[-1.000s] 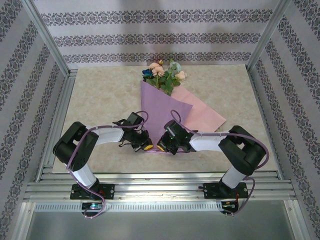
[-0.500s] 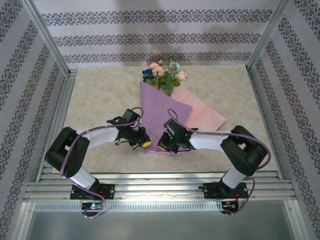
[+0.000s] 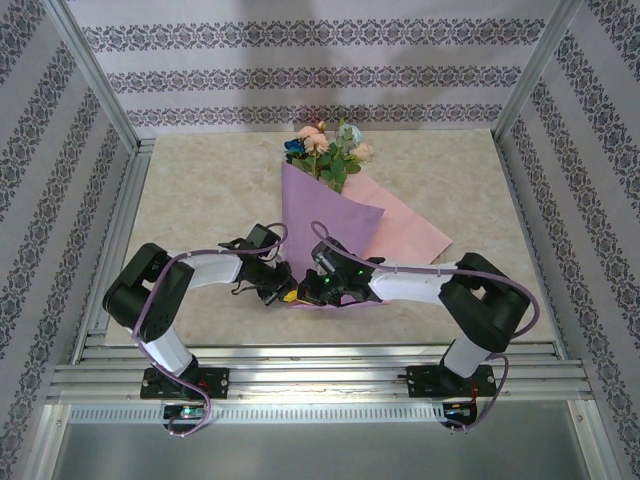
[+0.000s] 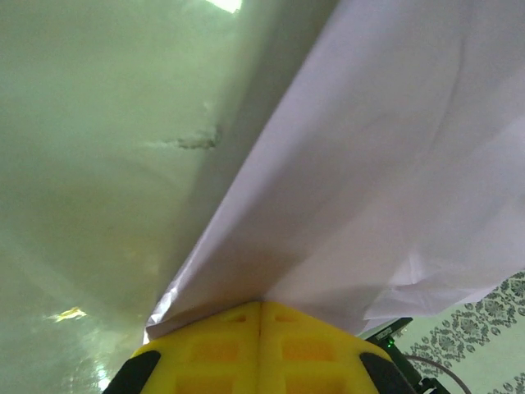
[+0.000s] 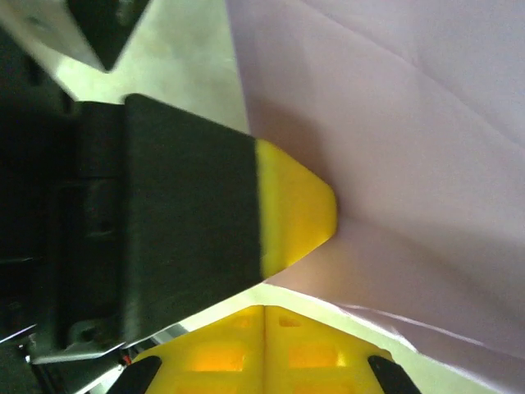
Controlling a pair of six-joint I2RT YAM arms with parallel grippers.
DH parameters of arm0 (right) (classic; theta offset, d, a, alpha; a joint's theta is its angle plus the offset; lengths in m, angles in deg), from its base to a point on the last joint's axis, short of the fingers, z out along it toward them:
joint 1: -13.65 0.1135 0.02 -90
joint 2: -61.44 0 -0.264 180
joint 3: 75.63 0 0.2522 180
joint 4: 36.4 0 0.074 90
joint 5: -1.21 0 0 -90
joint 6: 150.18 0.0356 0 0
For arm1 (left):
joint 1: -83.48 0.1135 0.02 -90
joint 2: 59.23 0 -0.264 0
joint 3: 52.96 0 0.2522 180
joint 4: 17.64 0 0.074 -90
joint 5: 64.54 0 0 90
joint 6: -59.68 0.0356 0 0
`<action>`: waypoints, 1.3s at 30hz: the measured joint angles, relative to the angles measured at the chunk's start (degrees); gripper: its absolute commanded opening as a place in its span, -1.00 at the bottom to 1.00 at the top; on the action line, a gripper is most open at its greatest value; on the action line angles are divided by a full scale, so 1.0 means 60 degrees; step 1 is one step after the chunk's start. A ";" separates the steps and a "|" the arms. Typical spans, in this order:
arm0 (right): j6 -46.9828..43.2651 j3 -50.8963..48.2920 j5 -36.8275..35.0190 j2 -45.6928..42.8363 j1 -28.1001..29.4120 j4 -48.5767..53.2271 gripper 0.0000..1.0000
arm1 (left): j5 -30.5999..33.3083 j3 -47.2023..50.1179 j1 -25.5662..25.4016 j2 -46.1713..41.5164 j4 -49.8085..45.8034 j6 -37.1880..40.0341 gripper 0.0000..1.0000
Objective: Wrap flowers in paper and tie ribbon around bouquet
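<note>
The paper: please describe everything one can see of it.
The paper is a thin sheet, lilac outside, with a pink flap lying flat to the right. It is folded over the stems on one side and lies on the table, narrow end toward the arms. The shut left claw pinches that end; the shut right claw is beside it.

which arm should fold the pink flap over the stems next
Right, probably: the pink flap lies on its side, while the left gripper is shut on the paper at its narrow end.
</note>
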 measured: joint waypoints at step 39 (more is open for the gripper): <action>-0.0980 -0.3486 -0.1322 -0.4965 -0.2983 0.3162 -0.28 | 0.0175 -0.1486 -0.0040 -0.0182 -0.1413 0.0361 -0.82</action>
